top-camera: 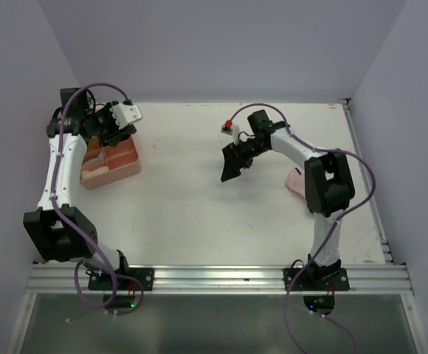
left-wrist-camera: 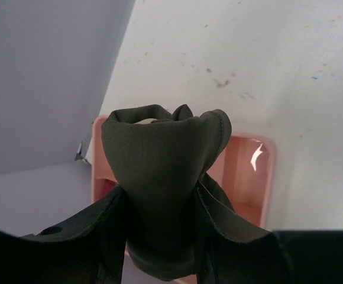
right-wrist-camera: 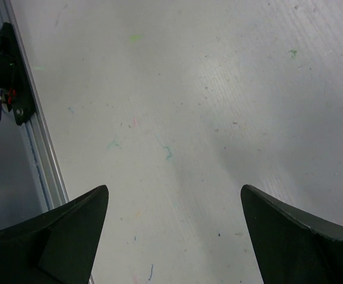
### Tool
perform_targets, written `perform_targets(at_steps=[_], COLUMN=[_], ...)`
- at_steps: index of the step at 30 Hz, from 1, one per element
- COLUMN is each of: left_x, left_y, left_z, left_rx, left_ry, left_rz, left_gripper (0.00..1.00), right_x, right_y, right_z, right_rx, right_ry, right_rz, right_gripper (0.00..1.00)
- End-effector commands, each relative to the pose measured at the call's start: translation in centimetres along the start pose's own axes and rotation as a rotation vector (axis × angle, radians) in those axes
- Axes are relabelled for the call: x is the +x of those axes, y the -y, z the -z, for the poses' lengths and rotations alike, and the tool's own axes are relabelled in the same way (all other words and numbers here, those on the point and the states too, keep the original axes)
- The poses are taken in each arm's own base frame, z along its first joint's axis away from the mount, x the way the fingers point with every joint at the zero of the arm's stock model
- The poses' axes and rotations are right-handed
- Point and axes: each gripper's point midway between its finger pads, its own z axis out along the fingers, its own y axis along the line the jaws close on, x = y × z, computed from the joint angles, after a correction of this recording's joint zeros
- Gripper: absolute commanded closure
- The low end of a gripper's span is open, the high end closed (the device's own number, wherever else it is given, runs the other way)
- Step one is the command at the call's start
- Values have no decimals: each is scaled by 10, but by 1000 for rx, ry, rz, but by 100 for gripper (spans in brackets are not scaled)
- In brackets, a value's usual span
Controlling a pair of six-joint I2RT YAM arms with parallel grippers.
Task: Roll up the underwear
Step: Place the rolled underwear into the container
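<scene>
The left gripper (left-wrist-camera: pixel 159 198), jaws half closed, pinches the rolled dark olive-brown cloth underwear (left-wrist-camera: pixel 159 148) just above the pink plastic compartment tray (left-wrist-camera: pixel 269 177). Lower straight into a compartment beneath before releasing, so the roll keeps its shape. The right gripper (right-wrist-camera: pixel 174 201) hangs wide open and empty, with the pale pink cloth underwear (top-camera: pixel 295 181) off to its right.

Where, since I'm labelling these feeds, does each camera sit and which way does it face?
Top external: above and behind the bases, looking down on the table; both arms show, left end effector over the pink tray.
Left wrist: on the left arm, looking past its fingers, shut on olive underwear, to the tray.
Right wrist: on the right arm, looking down at table and edge rail; open fingers show.
Shared: top and left wrist both see the tray.
</scene>
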Motion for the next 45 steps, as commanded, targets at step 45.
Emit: perform_targets(at_steps=[45], left_x=[99], left_y=[-57], left_z=[-44], left_rx=[57], left_ry=[-2], left_rz=[-75], left_gripper=[100], right_x=[25], right_y=[66], right_z=[65], right_rx=[527], right_ry=[-63], right_rz=[237], right_gripper=[1])
